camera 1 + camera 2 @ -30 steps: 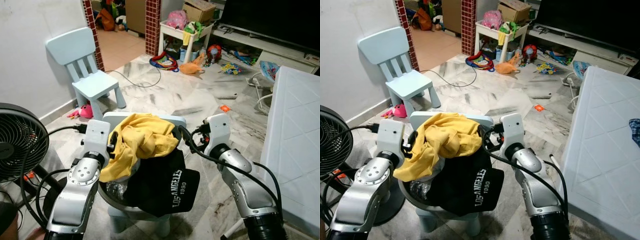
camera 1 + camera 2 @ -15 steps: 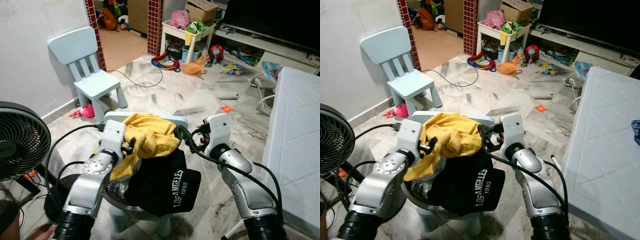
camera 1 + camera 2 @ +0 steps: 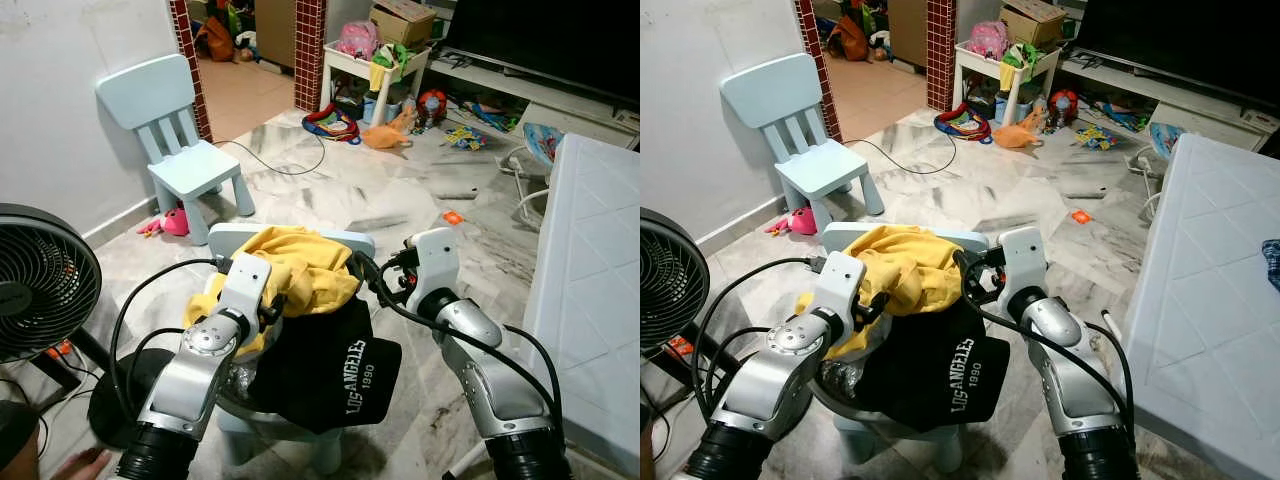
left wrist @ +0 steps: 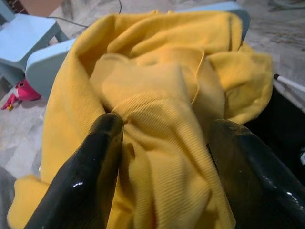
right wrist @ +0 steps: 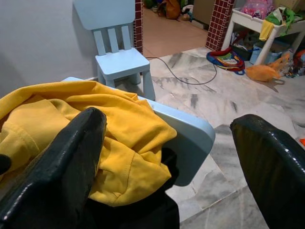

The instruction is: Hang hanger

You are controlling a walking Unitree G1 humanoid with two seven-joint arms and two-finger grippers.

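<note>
Fingers (image 4: 95, 162) of left arm straddle yellow garment (image 4: 162, 119).

Your left gripper (image 4: 159, 157) has its fingers spread around a fold of yellow garment (image 3: 290, 270). Your right gripper (image 5: 167, 157) stands wide open, the pale blue chair back (image 5: 188, 131) directly ahead, bare marble floor (image 3: 370, 195) beyond.
</note>
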